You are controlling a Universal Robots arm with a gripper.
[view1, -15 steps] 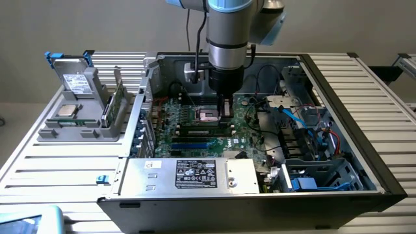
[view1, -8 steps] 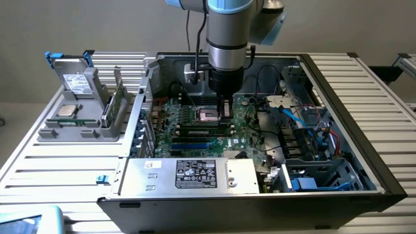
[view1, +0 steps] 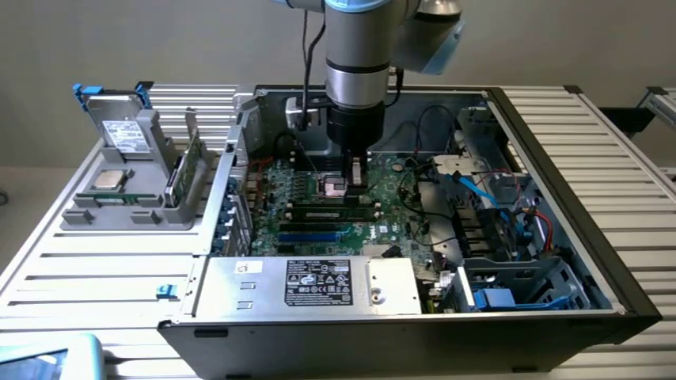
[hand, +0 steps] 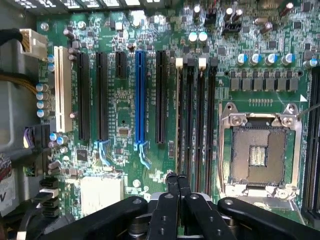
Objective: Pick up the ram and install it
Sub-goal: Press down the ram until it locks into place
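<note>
Hanging clenched and empty over the motherboard (hand: 150,100), the claw (hand: 176,181) hides the near ends of the memory slots (hand: 196,120).

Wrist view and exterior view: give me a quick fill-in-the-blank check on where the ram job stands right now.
1. The tool hangs over the motherboard with its fingers ___ and nothing between them.
2. The CPU socket is ___ of any processor.
3. The ram stands in the grey holder, outside the computer case, on the exterior view's ___.
4. One long expansion slot is coloured ___.

Missing words: shut; empty; left; blue
</note>
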